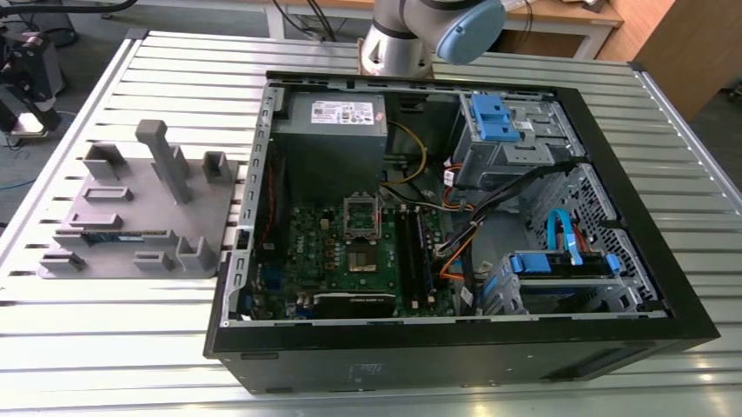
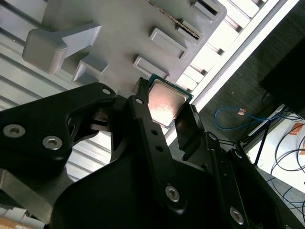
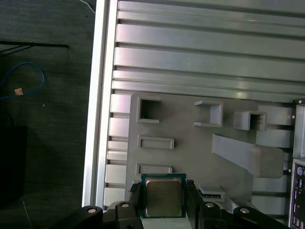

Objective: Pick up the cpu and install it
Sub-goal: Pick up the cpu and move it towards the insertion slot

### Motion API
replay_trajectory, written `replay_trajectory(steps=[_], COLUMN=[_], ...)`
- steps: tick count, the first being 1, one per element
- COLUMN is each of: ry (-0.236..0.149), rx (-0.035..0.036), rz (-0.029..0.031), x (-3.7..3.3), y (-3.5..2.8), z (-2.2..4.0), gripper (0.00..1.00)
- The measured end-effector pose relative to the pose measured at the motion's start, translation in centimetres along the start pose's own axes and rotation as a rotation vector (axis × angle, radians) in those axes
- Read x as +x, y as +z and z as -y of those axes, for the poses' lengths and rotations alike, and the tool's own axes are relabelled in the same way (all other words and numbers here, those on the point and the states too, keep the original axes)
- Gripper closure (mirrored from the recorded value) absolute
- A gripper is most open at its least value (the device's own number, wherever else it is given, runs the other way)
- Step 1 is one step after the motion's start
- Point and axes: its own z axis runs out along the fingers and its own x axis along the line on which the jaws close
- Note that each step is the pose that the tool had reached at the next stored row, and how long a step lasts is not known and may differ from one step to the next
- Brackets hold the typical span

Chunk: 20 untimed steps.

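While the pincer is clenched on the cpu, its two black fingers press on opposite edges of the chip. The chip's silvery metal top and thin green rim show in both wrist views. It hangs over the grey holder tray, near the tray's edge, with the raised blocks and empty pockets beyond it. At the exterior view's left, that tray rests on the slatted metal table, just beside the open computer case. Inside the case, the square socket sits mid-motherboard, with the grey power supply on its far side.
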Motion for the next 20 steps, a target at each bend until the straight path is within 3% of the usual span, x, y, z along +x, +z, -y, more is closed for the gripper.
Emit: replay_trajectory(steps=[8,20], ry=[0.0,0.0], rx=[0.0,0.0], rz=[-0.0001,-0.0001], x=[-0.52,-2.43], y=[0.01,0.09], z=[0.03,0.14], gripper=[0.53,0.53])
